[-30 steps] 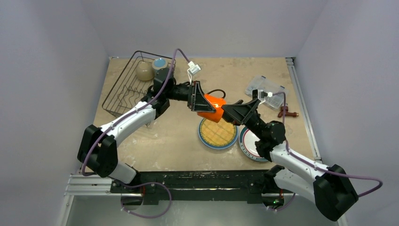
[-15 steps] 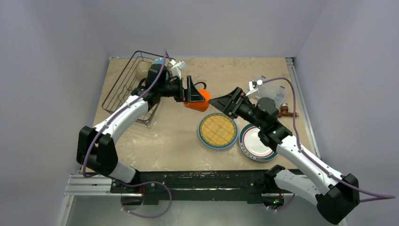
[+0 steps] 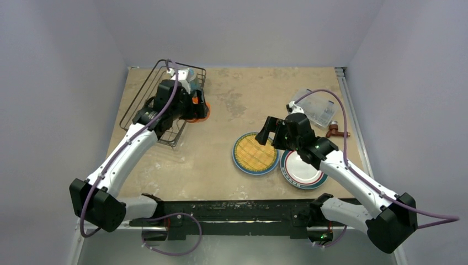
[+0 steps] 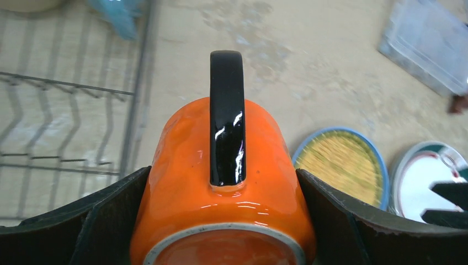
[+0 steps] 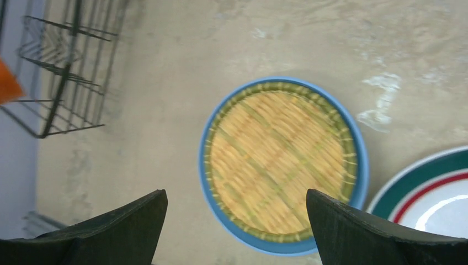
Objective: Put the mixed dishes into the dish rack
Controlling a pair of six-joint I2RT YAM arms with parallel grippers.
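Orange cup (image 4: 182,165) is pinched on its side between the wide-spread fingers (image 4: 105,226) of the left gripper (image 4: 222,190), with its black handle (image 4: 226,116) turned upward. In the top view it is held in the upper left of the frame, just beside the right side of the dish rack (image 3: 142,102). The right gripper (image 5: 234,196) is spread open and nothing is held in it; it is hung over the yellow woven plate (image 5: 281,165) near the middle of the table (image 3: 221,160). The white teal-rimmed plate (image 5: 441,199) is seen just beside that plate, at its lower right. A clear box (image 3: 317,107) is set near the table's right edge.
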